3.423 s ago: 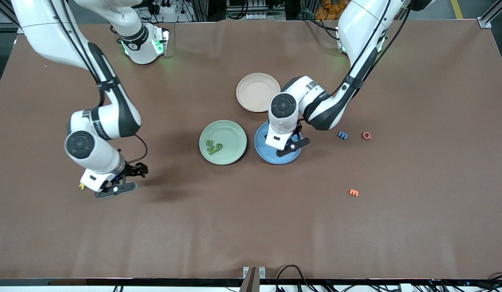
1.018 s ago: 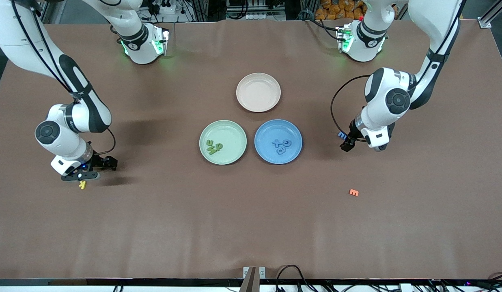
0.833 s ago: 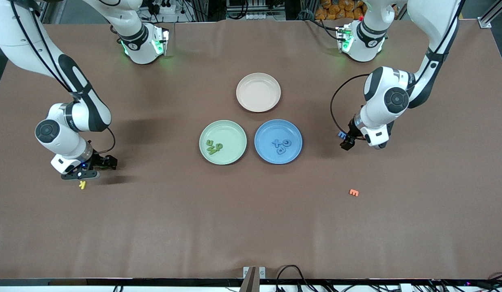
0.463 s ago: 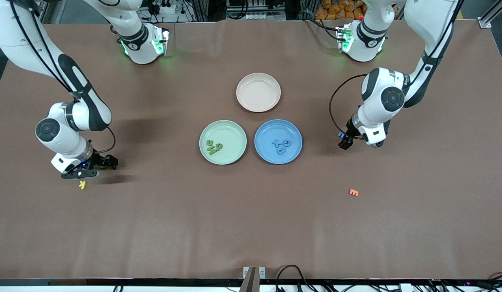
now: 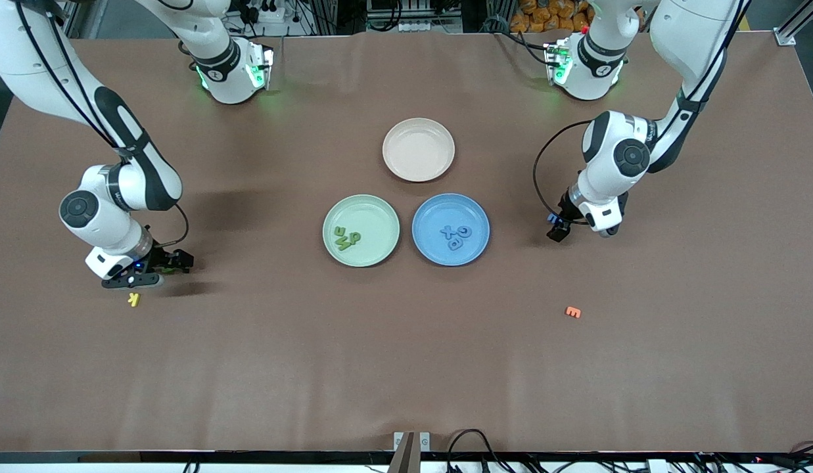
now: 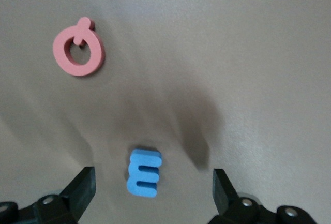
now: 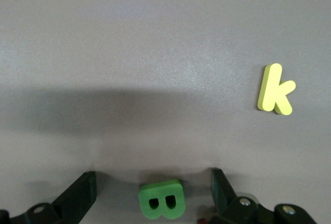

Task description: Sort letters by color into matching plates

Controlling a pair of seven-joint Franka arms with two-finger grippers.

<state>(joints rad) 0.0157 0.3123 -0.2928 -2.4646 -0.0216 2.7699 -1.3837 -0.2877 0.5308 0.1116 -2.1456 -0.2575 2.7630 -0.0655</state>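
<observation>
Spanning the whole scene, the brown counter (image 5: 406,355) carries everything listed.

Arms: both Frankas reach down at opposite ends, each set over one unsorted letter, apparently so the two picks can run together.

Plates: green plate (image 5: 361,230) and blue plate (image 5: 450,228) sit side by side mid-counter, reachable by either arm; a beige-pink plate (image 5: 418,149) lies farther from the front camera, empty and outside the sort.

Left gripper (image 5: 556,230): low over the counter toward the left arm's end, fingers (image 6: 80,190) spread wide, holding nothing, straddling the blue letter E (image 6: 144,172), which lies flat between them. A grasp looks close but is not yet made.

Right gripper (image 5: 140,276): low toward the right arm's end, fingers (image 7: 77,193) equally wide and empty, either side of the green letter B (image 7: 161,199).

Sorted: three green letters (image 5: 346,238) on the green plate, three blue letters (image 5: 456,235) on the blue one. One of each colour remains, so the job is nearly done.

Strays: pink Q (image 6: 78,52) near the E, yellow k (image 5: 134,299) just beside the right gripper, orange letter (image 5: 572,312) nearer the front camera.

Change: over the last second the left arm's wrist edged slightly toward the plates; the right barely shifted. Letters and plates lie unmoved.
</observation>
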